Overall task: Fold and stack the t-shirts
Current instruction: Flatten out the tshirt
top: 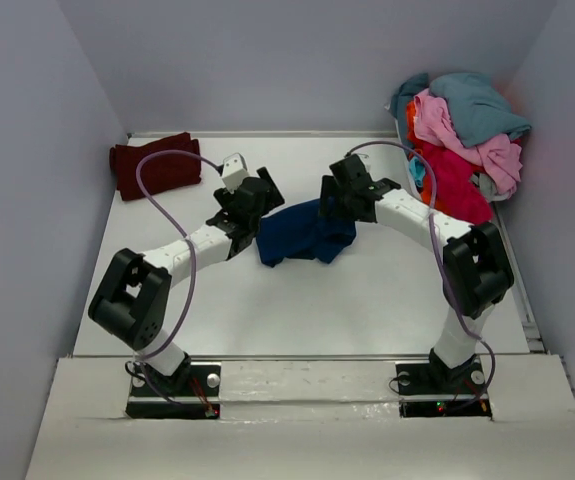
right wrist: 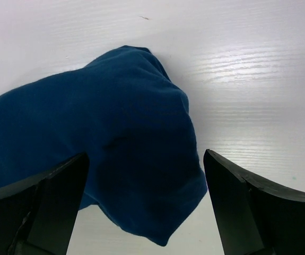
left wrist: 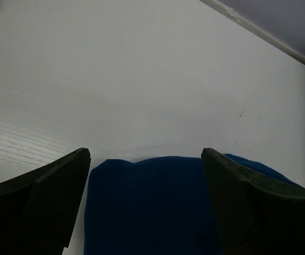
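A soft, limp navy blue t-shirt (top: pixel 302 235) is seen bunched at the middle of the smooth white worktop (top: pixel 367 300), flanked by the left hand (top: pixel 255 212) and right hand (top: pixel 339 200), both parted and holding nothing; opposite edges are best pinched low and drawn outward until the cloth is flattened for folding.

- A white table (top: pixel 367 300) fills the middle, its top matt with a faint grain (plainest in the wrist views).
- Behind the table rises a pale lilac-grey back wall (top: pixel 297 60).
- A left wall (top: pixel 27 200) and a right wall (top: pixel 567 180) of that colour flank the table.
- A pale rail (top: pixel 523 290) runs along the table's right edge.
- A whitish board (top: pixel 307 430) lies across the table's near edge.
- Light on the table is soft and even.
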`<state>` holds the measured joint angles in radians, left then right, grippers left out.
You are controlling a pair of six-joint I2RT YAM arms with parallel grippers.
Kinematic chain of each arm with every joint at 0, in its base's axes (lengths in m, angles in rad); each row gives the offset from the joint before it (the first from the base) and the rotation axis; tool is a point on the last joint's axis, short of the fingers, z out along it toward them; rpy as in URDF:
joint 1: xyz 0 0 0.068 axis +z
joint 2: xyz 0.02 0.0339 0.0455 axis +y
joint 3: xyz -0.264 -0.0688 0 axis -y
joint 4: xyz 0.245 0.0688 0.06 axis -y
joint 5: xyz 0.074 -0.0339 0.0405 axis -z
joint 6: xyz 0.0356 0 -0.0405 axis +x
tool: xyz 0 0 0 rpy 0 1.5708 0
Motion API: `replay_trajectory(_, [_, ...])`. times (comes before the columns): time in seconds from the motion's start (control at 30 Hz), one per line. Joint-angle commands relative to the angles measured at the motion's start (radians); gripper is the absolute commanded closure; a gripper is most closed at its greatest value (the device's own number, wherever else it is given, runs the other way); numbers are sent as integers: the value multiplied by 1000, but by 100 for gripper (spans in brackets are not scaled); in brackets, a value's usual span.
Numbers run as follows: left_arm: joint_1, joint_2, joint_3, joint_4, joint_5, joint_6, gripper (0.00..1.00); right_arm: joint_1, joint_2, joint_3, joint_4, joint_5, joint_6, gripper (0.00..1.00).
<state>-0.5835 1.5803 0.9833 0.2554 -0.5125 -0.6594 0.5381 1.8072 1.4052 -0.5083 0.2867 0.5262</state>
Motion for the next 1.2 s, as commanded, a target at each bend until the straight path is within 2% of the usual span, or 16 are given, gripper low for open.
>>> replay_trajectory(0.0, [-7, 7, -37, 73, -44, -45, 2, 13, -8, -5, 53, -4, 18, 6])
replay_trajectory(0.93, [-110, 98, -150, 169, -7, -108, 6, 31, -2, -78, 105, 5, 38, 6])
replay_trajectory(1.17, [-110, 86, -170, 192, -20, -106, 7, 40, -75, -120, 145, -11, 43, 9])
